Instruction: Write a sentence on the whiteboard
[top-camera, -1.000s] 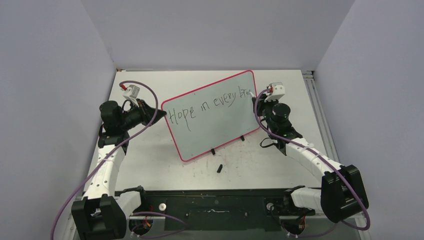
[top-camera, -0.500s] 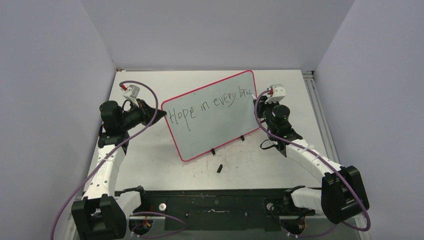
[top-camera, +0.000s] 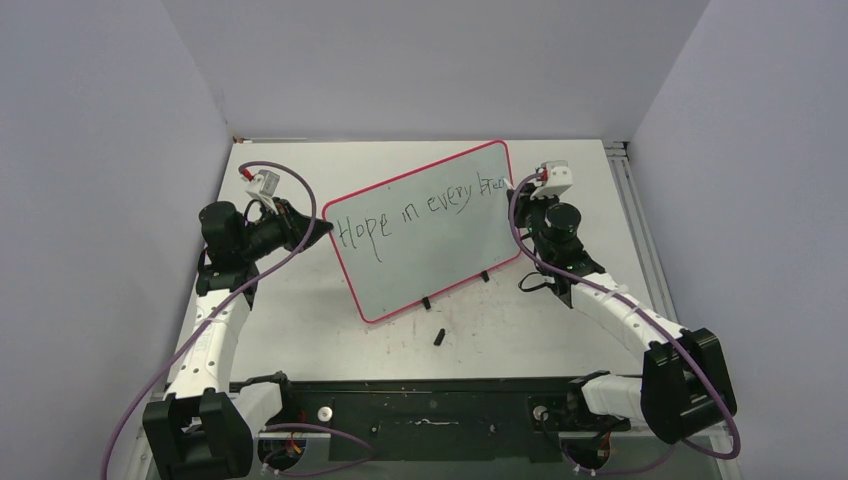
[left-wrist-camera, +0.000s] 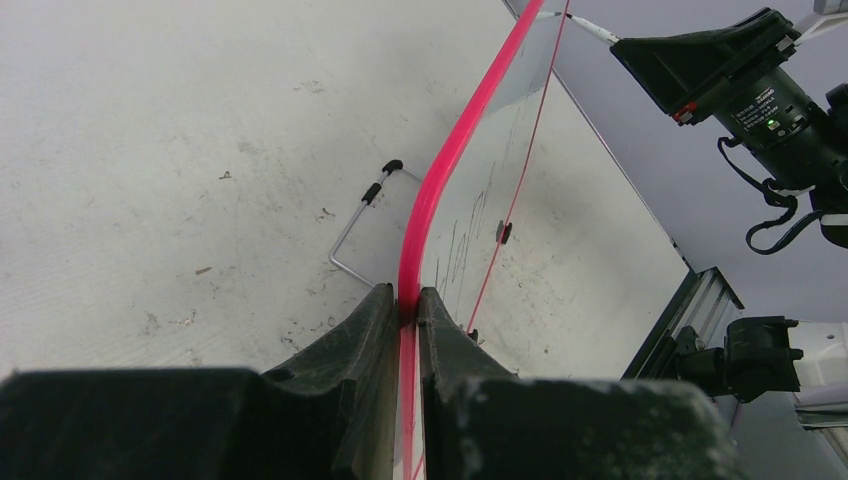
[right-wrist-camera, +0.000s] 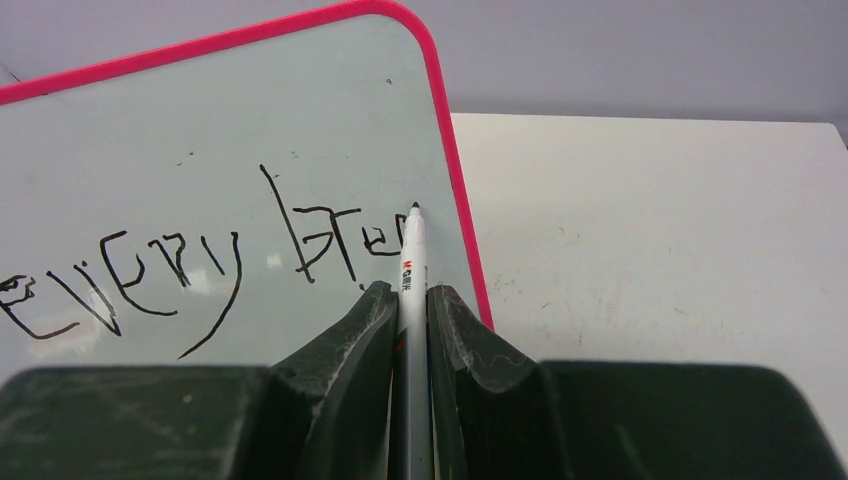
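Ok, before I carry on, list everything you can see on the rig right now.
whiteboard: one, pale grey with a red-pink rim, propped up mid-table.
sentence: one line, black, across the board's top; "Hope in every" plus an unfinished word.
marker pen: one, white with a black tip, tip at the board near its right edge.
wire stand: one, metal with black tips, behind the board.
small black object: one, on the table in front of the board; possibly a cap.
table: one, white, scuffed.
left gripper: one, black, shut on the whiteboard's rim.
right gripper: one, black, shut on the marker pen.
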